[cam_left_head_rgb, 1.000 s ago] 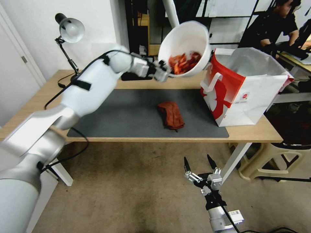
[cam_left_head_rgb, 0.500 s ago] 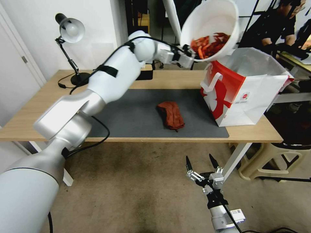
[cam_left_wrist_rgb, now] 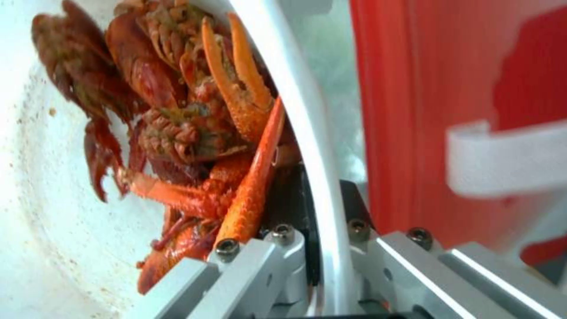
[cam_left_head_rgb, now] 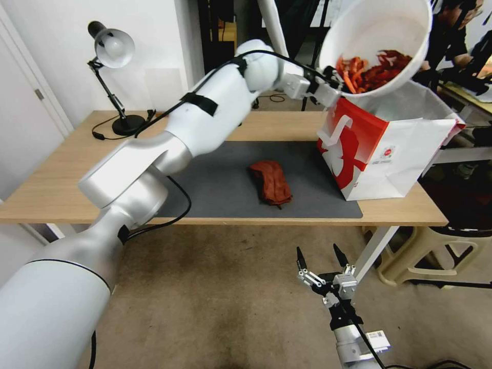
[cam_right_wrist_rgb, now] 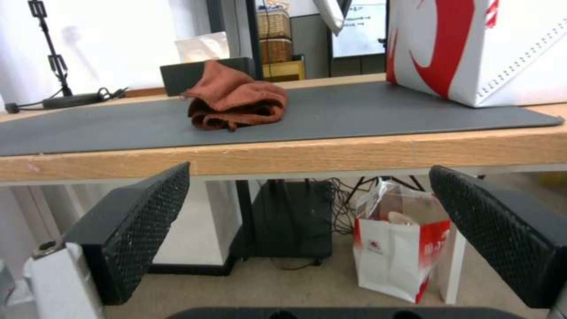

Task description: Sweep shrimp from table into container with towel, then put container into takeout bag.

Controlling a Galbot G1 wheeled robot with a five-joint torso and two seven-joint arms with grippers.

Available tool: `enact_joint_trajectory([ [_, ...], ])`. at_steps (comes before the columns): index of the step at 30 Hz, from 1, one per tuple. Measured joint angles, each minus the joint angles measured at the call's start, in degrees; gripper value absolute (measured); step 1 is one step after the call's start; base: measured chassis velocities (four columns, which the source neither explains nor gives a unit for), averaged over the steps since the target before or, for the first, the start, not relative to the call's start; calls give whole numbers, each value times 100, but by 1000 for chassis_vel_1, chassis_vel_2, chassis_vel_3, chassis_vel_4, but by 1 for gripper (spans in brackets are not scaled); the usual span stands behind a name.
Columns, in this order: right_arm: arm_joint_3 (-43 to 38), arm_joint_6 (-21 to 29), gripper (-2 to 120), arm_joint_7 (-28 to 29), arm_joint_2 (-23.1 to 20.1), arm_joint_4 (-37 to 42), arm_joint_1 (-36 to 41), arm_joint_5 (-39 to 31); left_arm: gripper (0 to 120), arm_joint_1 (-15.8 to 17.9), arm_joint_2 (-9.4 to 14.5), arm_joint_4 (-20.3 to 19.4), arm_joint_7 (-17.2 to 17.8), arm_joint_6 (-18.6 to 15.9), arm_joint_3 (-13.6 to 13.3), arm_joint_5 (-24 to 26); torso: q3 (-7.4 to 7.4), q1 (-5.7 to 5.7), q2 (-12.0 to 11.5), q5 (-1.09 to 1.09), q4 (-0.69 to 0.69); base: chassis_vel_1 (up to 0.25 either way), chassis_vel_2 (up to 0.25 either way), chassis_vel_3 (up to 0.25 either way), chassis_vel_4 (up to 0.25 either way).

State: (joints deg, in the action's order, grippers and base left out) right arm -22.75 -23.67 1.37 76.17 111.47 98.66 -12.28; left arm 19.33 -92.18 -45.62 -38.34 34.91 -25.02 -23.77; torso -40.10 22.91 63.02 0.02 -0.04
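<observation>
bowl [cam_left_head_rgb: 376,36] with shrimp [cam_left_head_rgb: 371,72] hanging tilted over bag [cam_left_head_rgb: 389,148] mouth, left gripper [cam_left_head_rgb: 333,89] clamping its rim. towel [cam_left_head_rgb: 271,182] lying on mat [cam_left_head_rgb: 220,184].
left wrist: fingers [cam_left_wrist_rgb: 260,261] pinching bowl rim, shrimp piling against it.
right wrist: right gripper [cam_right_wrist_rgb: 313,230] spread wide below table [cam_right_wrist_rgb: 354,155] edge.

One white bowl [cam_left_head_rgb: 376,31] holds a heap of red shrimp [cam_left_head_rgb: 371,74], too tangled to count. One rust-red towel [cam_left_head_rgb: 270,182] lies on one grey mat [cam_left_head_rgb: 215,189] on one table [cam_left_head_rgb: 51,174]. One takeout bag [cam_left_head_rgb: 389,148] stands there; one desk lamp [cam_left_head_rgb: 110,48]; two grippers, left [cam_left_head_rgb: 328,89] and right [cam_left_head_rgb: 320,261]
</observation>
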Motion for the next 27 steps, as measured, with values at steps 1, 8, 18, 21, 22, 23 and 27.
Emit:
enact_joint_trajectory([
  [1, -16, -16, 100, -6, -2, -10, 10, -16, 0, 20, -21, 49, 11, 19, -1, -42, 0, 0, 0, 0, 0, 0, 0, 0, 0],
  [8, -64, -45, 100, -28, -17, -31, 26, -74, 0, 66, -21, 180, -8, 56, -26, -242, 0, 0, 0, -3, 6, 0, 0, 0, 0],
  [18, -135, -46, 100, -48, -48, -73, -9, -175, 0, 187, -8, 318, -47, 255, -236, -650, 0, 0, 0, -2, 3, 0, 0, 0, 0],
  [21, -144, -47, 100, -50, -45, -80, -10, -184, 0, 229, -4, 288, -54, 286, -278, -754, 0, 0, 0, -2, 4, 0, 0, 0, 0],
  [22, -150, -48, 100, -52, -44, -81, -9, -189, 0, 254, -4, 251, -67, 290, -305, -825, 0, 0, 0, -2, 4, 0, 0, 0, 0],
  [23, -150, -48, 100, -52, -44, -81, -9, -189, 0, 254, -4, 251, -67, 290, -305, -825, 0, 0, 0, -2, 4, 0, 0, 0, 0],
  [27, -162, -48, 100, -53, -46, -81, -14, -191, 0, 347, -4, 216, -92, 300, -349, -1048, 0, 0, 0, -2, 2, 0, 0, 0, 0],
])
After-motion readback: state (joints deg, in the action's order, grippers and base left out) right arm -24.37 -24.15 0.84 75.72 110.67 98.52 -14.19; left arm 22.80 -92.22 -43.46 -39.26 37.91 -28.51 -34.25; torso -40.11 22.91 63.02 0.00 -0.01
